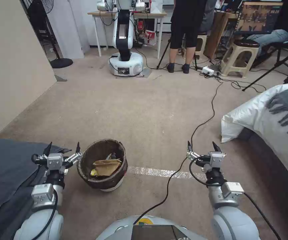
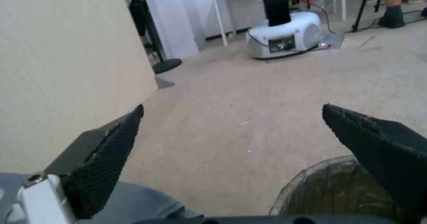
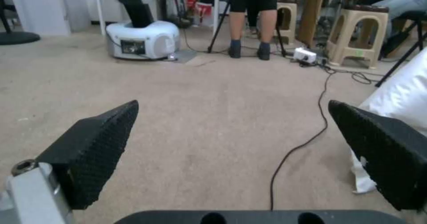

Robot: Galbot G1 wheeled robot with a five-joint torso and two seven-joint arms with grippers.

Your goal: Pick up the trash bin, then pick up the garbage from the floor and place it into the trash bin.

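The trash bin stands on the carpet just right of my left gripper; it is white with a dark liner folded over its rim. Inside it lies garbage: a flat brown paper bag and a yellow wrapper. My left gripper is open and empty, higher than the bin's rim and beside it, not touching. In the left wrist view the left gripper spreads wide, with the bin's rim under one finger. My right gripper hovers open and empty over bare carpet, well right of the bin; the right gripper holds nothing.
A black cable runs across the carpet toward my base. A bed with white bedding is at the right, dark grey fabric at the left, a beige wall panel beyond. Another robot's base, a standing person and stools are at the back.
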